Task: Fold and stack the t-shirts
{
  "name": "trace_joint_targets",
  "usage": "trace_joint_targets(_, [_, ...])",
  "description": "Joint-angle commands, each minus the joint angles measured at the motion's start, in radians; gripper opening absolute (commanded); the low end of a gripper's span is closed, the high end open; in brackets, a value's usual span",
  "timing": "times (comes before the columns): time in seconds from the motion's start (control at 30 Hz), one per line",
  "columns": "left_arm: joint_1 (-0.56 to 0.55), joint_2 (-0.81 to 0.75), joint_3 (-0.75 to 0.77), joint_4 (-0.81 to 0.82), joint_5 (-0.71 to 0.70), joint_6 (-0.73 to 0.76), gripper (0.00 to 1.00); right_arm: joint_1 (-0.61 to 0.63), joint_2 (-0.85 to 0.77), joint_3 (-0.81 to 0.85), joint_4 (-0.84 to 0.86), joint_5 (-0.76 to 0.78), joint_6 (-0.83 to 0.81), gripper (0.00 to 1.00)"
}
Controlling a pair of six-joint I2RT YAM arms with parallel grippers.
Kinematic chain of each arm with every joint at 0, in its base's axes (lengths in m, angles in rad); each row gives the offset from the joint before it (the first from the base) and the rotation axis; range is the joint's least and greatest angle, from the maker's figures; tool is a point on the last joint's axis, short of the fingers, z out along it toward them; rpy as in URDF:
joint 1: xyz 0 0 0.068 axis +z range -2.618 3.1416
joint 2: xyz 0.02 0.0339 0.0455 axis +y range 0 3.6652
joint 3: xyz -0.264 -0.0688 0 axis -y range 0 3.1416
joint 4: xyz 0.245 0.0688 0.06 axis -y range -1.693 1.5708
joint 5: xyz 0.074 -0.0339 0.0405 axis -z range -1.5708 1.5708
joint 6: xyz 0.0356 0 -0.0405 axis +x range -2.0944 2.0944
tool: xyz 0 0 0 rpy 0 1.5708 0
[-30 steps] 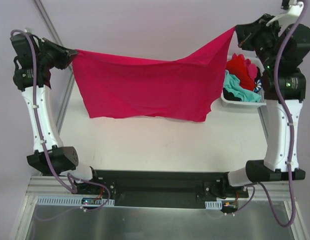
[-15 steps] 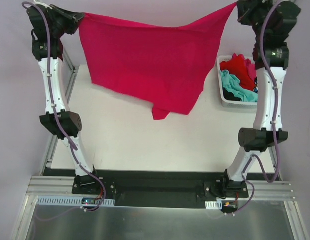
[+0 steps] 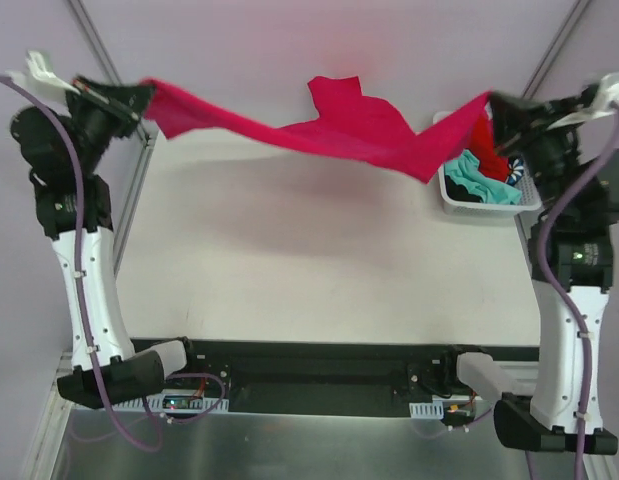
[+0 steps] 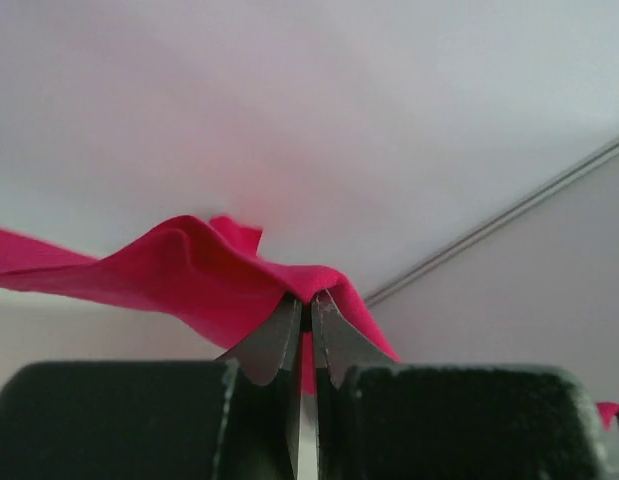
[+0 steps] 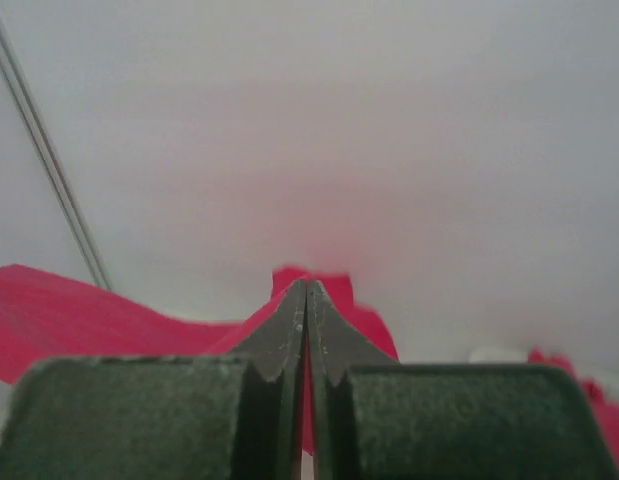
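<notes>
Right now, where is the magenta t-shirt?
In the top view, the magenta t-shirt hangs stretched in midair between the left gripper and right gripper, above the table.

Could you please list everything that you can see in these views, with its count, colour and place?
pink t-shirt: one, magenta-pink, stretched in the air over the far side of the table, between the two arms.
basket: one, white, at the table's far right corner.
heaped shirts: several, exact count unclear, red, teal and dark, inside the basket.
table: one, white, in front of the arms.
left arm: one, white and black, left side; jaws shut on the pink t-shirt's left corner.
right arm: one, white and black, right side; jaws shut on its right corner.
</notes>
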Motion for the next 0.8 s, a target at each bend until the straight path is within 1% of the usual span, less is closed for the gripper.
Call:
trace_joint_targets(0.0, [0.002,-0.113,-0.46,-0.04,0.019,0.151,0.0,-0.004,-0.081,-0.378,-0.09,-0.008,-0.032,0.0])
trace_joint_targets(0.03, [0.002,-0.144,-0.53,-0.041,0.02,0.165,0.0,-0.004,-0.151,-0.44,-0.137,-0.013,-0.021,0.0])
trace_joint_targets(0.07, [-0.001,-0.173,-0.659,-0.051,0.024,0.202,0.0,-0.002,-0.178,-0.499,-0.157,-0.037,-0.013,0.0])
trace_joint_targets(0.1, [0.0,-0.22,-0.722,-0.054,0.043,0.216,0.0,-0.004,-0.215,-0.641,-0.176,-0.044,0.016,0.0])
trace_joint_targets(0.13, [0.0,-0.241,-0.782,-0.063,0.05,0.233,0.0,-0.002,-0.248,-0.706,-0.217,-0.044,0.03,0.0])
trace_joint_targets(0.17, [0.0,-0.261,-0.88,-0.083,0.045,0.265,0.0,-0.002,-0.317,-0.778,-0.245,-0.026,0.043,0.0])
trace_joint_targets(0.2, [0.0,-0.299,-0.923,-0.133,0.025,0.277,0.0,-0.002,-0.351,-0.881,-0.275,-0.01,0.066,0.0])
trace_joint_targets(0.23, [0.0,-0.322,-0.962,-0.155,0.013,0.282,0.0,-0.002,-0.385,-0.932,-0.339,-0.001,0.097,0.0])
trace_joint_targets(0.27, [0.0,-0.348,-1.027,-0.17,0.008,0.279,0.0,-0.002,-0.454,-0.967,-0.375,0.001,0.109,0.01])
trace_joint_targets(0.3, [0.0,-0.397,-1.054,-0.198,0.01,0.273,0.0,-0.002,-0.488,-0.992,-0.416,-0.001,0.125,0.0])
trace_joint_targets(0.33, [0.0,-0.42,-1.071,-0.221,0.004,0.271,0.0,-0.002,-0.526,-1.033,-0.494,-0.002,0.16,0.0])
trace_joint_targets(0.4, [-0.001,-0.46,-1.085,-0.293,-0.009,0.28,0.0,-0.004,-0.615,-1.061,-0.576,-0.001,0.191,0.0])
trace_joint_targets(0.43, [-0.001,-0.46,-1.083,-0.384,-0.039,0.29,0.0,-0.002,-0.638,-1.078,-0.651,-0.001,0.211,0.0])
trace_joint_targets(0.53, [-0.003,-0.446,-1.106,-0.501,-0.079,0.302,0.0,-0.002,-0.689,-1.115,-0.78,-0.018,0.228,0.0])
trace_joint_targets(0.57, [-0.001,-0.448,-1.14,-0.517,-0.113,0.302,0.0,-0.002,-0.7,-1.15,-0.788,-0.045,0.258,0.0])
trace_joint_targets(0.6, [-0.003,-0.452,-1.157,-0.532,-0.133,0.299,0.0,-0.004,-0.704,-1.146,-0.779,-0.06,0.264,0.0])
trace_joint_targets(0.67, [-0.003,-0.454,-1.197,-0.555,-0.176,0.296,0.0,-0.002,-0.694,-1.132,-0.802,-0.024,0.306,0.0])
trace_joint_targets(0.77, [-0.003,-0.452,-1.205,-0.575,-0.174,0.267,0.0,-0.002,-0.652,-1.124,-0.858,-0.024,0.289,0.0])
